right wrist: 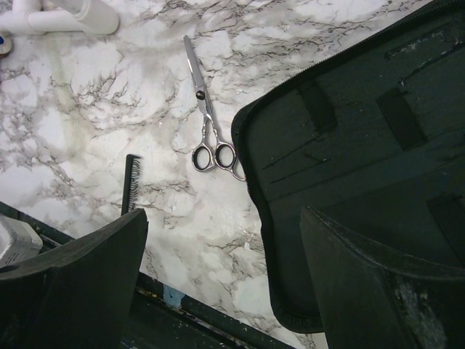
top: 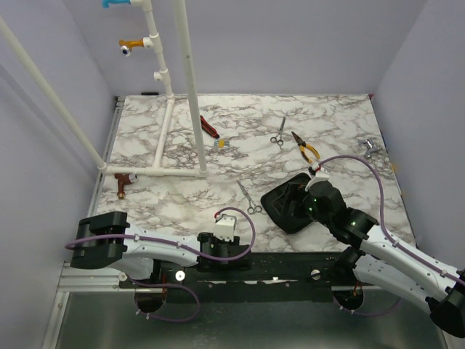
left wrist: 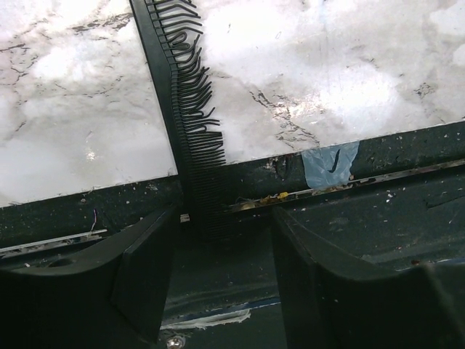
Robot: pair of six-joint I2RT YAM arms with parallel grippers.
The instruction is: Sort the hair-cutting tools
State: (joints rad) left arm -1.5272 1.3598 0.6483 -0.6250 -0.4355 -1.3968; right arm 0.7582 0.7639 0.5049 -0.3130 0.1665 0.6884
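Marble tabletop (top: pixel 334 123); left claw (left wrist: pixel 221 225) spread astride comb (left wrist: pixel 189 87), right claw (right wrist: pixel 221 218) spread over black case (right wrist: pixel 349 145) beside scissors (right wrist: pixel 198 94).

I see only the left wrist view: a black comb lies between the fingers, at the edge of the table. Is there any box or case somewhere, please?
Observer: Yes. An open black case lies to the right of the left hand.
Operator: Thank you. Is the other arm busy?
Observer: No. The right hand hovers above the case, open, with nothing in it.
Operator: And where are the scissors?
Observer: One pair of scissors lies just left of the case. A second pair lies farther back, beside yellow-handled pliers.
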